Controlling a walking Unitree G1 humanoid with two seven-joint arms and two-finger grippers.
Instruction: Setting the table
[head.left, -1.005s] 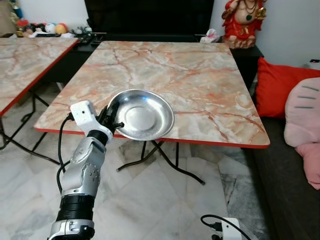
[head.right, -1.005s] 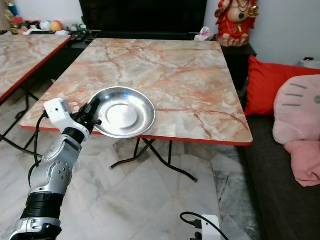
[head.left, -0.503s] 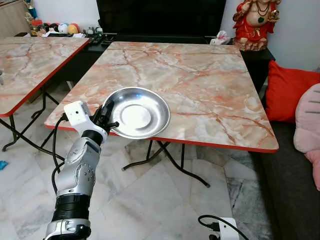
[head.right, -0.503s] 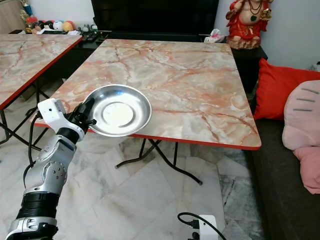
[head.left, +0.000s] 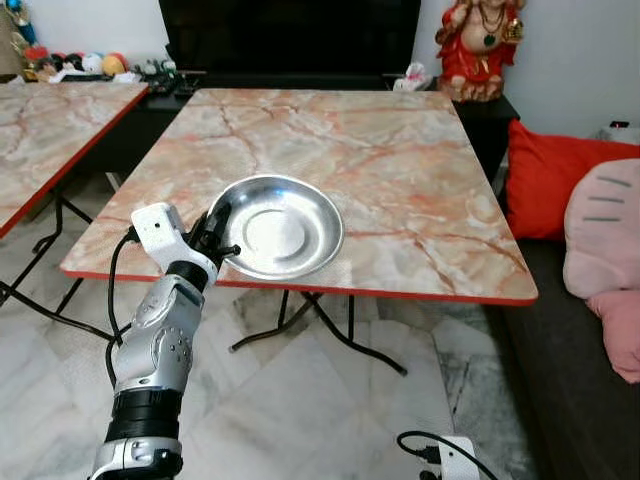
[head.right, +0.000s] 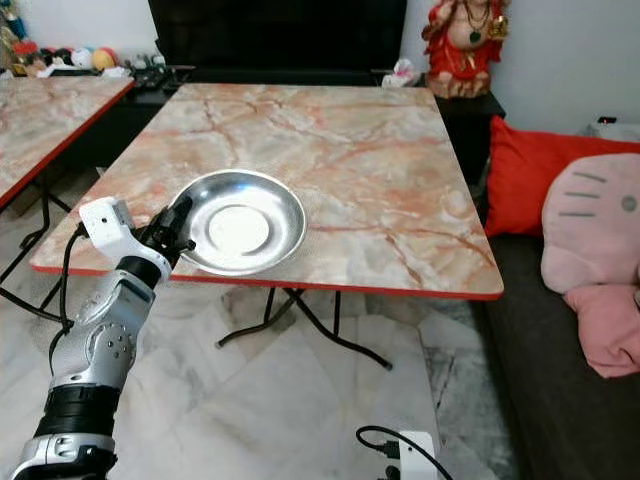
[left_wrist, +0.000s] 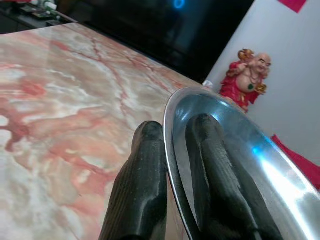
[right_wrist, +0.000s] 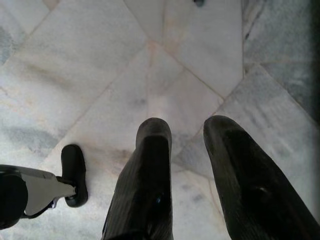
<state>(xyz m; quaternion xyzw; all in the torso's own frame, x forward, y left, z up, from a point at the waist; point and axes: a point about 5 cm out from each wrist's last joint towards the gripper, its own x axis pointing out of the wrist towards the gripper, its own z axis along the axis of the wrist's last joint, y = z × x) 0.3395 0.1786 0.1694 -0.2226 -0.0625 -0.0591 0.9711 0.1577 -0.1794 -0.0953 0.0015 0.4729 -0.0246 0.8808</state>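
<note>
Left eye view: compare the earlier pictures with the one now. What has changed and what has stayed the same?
The plate has moved a little farther in over the table; the whole picture shifted because the camera moved. The left gripper stays shut on the rim of the steel plate, held at the near edge of the marble table.

Table (head.left: 400, 170) bare beyond plate (head.left: 283, 226).

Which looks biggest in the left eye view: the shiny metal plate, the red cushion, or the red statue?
Largest to smallest as they look:
1. Shiny round metal plate
2. Red fabric cushion
3. Red laughing statue
The plate is nearest the camera, so true sizes stay unsure.
</note>
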